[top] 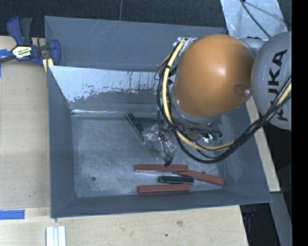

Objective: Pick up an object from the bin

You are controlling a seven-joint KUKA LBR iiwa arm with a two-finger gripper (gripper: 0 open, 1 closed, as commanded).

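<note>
My gripper (164,150) hangs low over the middle of the bin floor, under the orange dome, its metal tips just above the uppermost of the brown sticks. That brown stick (160,167) lies flat right below the tips. A small dark green flat piece (170,179) lies just in front of it. A dark green object (137,122) lies at the back, left of the gripper body.
Two more brown sticks lie near the bin's front wall, one (163,188) along the wall and one (203,177) slanted to the right. The bin floor to the left is bare grey metal. The arm and yellow cables cover the right back part.
</note>
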